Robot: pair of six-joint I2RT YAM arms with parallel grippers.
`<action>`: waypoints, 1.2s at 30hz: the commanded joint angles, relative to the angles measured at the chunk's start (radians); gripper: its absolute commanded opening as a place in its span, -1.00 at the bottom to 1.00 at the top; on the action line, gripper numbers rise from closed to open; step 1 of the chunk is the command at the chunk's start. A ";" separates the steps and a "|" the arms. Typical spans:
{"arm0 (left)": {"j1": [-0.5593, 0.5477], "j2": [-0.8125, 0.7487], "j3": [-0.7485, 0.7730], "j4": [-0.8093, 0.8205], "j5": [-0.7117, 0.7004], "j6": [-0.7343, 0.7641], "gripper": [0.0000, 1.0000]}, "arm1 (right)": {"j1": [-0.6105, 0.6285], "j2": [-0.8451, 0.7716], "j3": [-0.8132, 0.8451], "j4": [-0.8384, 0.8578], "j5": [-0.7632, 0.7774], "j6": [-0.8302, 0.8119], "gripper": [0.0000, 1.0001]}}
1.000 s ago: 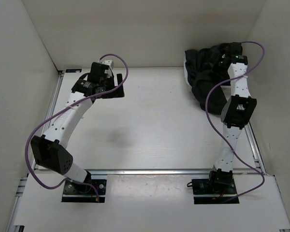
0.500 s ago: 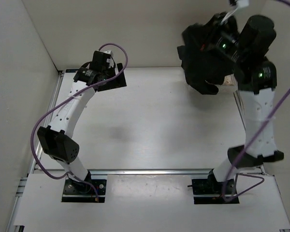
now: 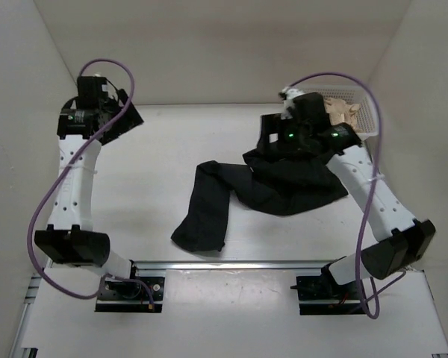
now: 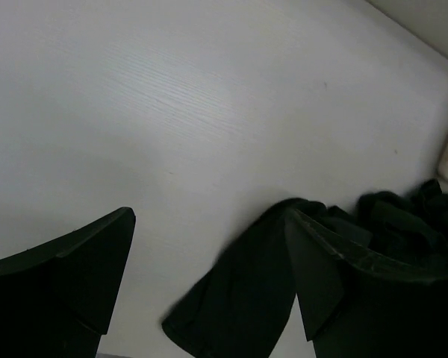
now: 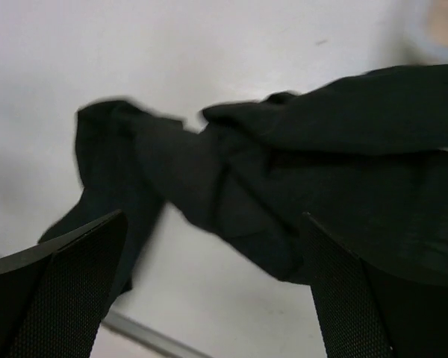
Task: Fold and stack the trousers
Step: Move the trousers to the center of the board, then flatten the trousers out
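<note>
The black trousers (image 3: 284, 186) lie crumpled on the table right of centre, with one leg (image 3: 203, 212) stretched toward the near left. My right gripper (image 3: 275, 140) hovers open high above the bunched part, and nothing sits between its fingers (image 5: 67, 287). In the right wrist view the trousers (image 5: 299, 164) spread out below the gripper (image 5: 216, 287). My left gripper (image 3: 125, 119) is raised at the far left back, open and empty. From the left wrist the gripper (image 4: 209, 280) looks down on the trousers (image 4: 239, 298), well apart from them.
A white basket (image 3: 367, 112) holding beige cloth (image 3: 342, 110) stands in the back right corner. White walls enclose the table on three sides. A metal rail (image 3: 231, 263) runs along the near edge by the arm bases.
The right arm carried the trousers up out of the back right corner toward the table's middle and opened, dropping them there. The left arm swung back toward the left wall.
</note>
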 commanded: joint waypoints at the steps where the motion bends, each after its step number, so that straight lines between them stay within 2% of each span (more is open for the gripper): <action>1: -0.106 -0.068 -0.147 0.008 0.110 0.039 0.83 | -0.177 -0.164 -0.004 0.012 0.035 0.043 1.00; 3: -0.202 -0.097 -0.295 0.037 0.110 0.017 0.87 | -0.251 -0.164 -0.056 -0.027 -0.029 0.089 1.00; 5: -0.267 -0.135 -0.394 0.075 0.110 -0.017 0.94 | -0.374 -0.187 -0.191 -0.027 -0.150 0.144 1.00; 6: -0.325 -0.135 -0.487 0.089 0.121 -0.045 0.94 | -0.455 -0.187 -0.242 -0.027 -0.189 0.163 1.00; 9: -0.409 -0.161 -0.645 0.128 0.081 -0.098 0.94 | -0.604 -0.197 -0.449 0.024 -0.318 0.214 1.00; 10: -0.423 -0.170 -0.677 0.140 0.081 -0.108 0.96 | -0.639 -0.209 -0.553 0.042 -0.367 0.229 0.96; 13: -0.454 -0.148 -0.756 0.198 0.096 -0.154 1.00 | -0.768 -0.209 -0.719 0.126 -0.413 0.261 0.91; 14: -0.469 -0.137 -0.767 0.220 0.109 -0.163 1.00 | -0.811 -0.209 -0.748 0.169 -0.429 0.261 0.88; 18: -0.502 -0.039 -0.787 0.304 0.104 -0.201 1.00 | -0.833 -0.169 -0.791 0.221 -0.397 0.271 0.83; 21: -0.513 0.072 -0.764 0.353 0.092 -0.212 0.85 | -0.833 -0.117 -0.791 0.278 -0.360 0.303 0.76; 22: -0.513 0.099 -0.740 0.353 0.102 -0.212 0.74 | -0.833 -0.088 -0.791 0.312 -0.360 0.312 0.67; 25: -0.513 0.168 -0.695 0.362 0.112 -0.212 0.59 | -0.833 -0.049 -0.752 0.350 -0.350 0.324 0.56; 28: -0.513 0.213 -0.637 0.362 0.112 -0.212 0.12 | -0.833 -0.005 -0.707 0.363 -0.350 0.346 0.56; 29: -0.513 0.222 -0.610 0.362 0.112 -0.203 -0.31 | -0.833 0.010 -0.683 0.387 -0.350 0.359 0.62; 31: -0.513 0.241 -0.588 0.362 0.112 -0.203 -0.67 | -0.824 0.070 -0.658 0.418 -0.350 0.375 0.62; 32: -0.513 0.241 -0.579 0.362 0.112 -0.203 -0.78 | -0.824 0.093 -0.644 0.418 -0.350 0.390 0.62; 35: -0.513 0.241 -0.551 0.337 0.112 -0.194 -0.78 | -0.814 0.170 -0.591 0.438 -0.350 0.403 0.51; 36: -0.513 0.241 -0.551 0.327 0.094 -0.194 -0.78 | -0.799 0.190 -0.580 0.438 -0.331 0.403 0.41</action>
